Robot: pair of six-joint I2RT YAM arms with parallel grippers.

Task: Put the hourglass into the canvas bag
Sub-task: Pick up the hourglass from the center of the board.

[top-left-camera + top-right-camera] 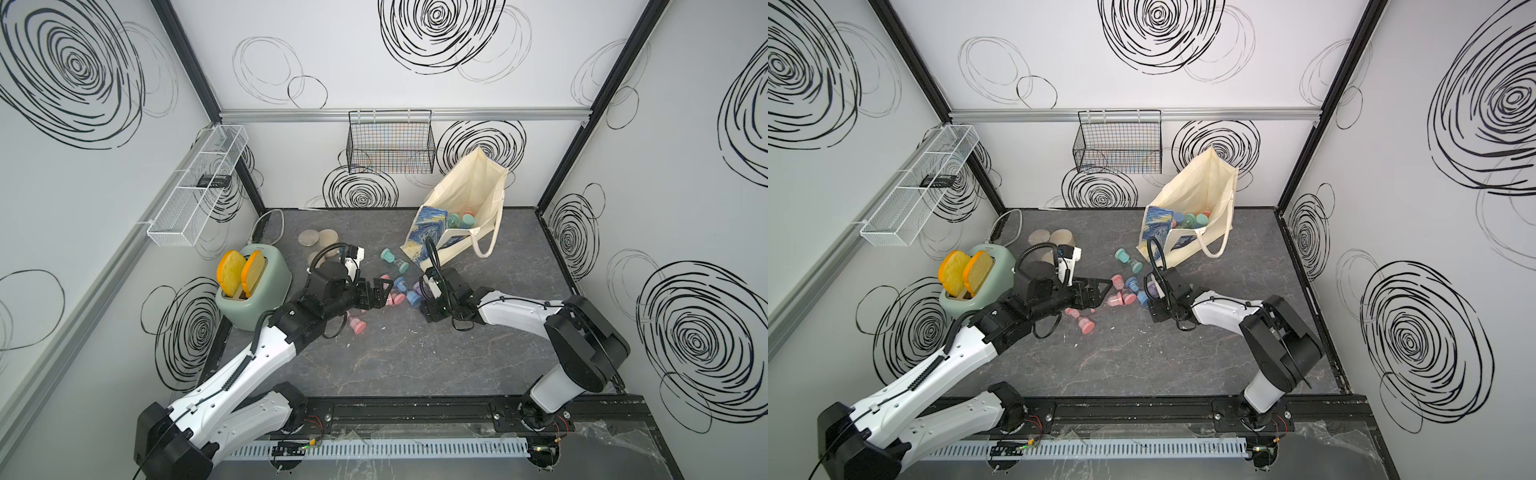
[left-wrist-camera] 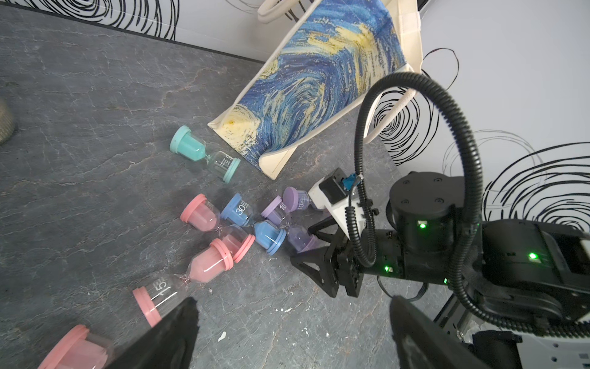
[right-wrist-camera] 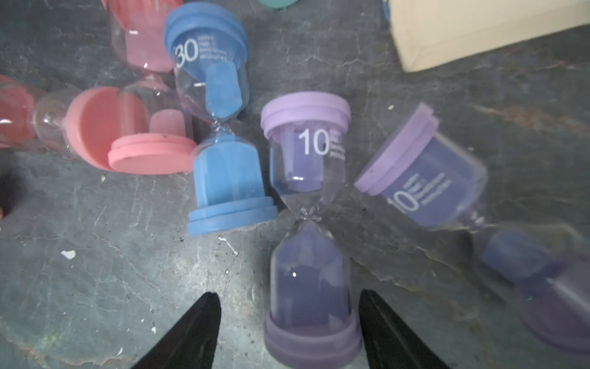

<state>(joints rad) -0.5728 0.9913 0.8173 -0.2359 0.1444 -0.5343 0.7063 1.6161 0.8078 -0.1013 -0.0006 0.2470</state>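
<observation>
Right jaws either side of purple hourglass (image 3: 307, 255)

bag (image 1: 469, 187) at the back right of the table (image 1: 415, 353), a few hourglasses (image 1: 457, 219) inside it, a bunch of hourglasses (image 1: 401, 284) lying in front of it, toaster (image 1: 266, 291) at the left, wire basket (image 1: 390, 145) on the back wall
</observation>
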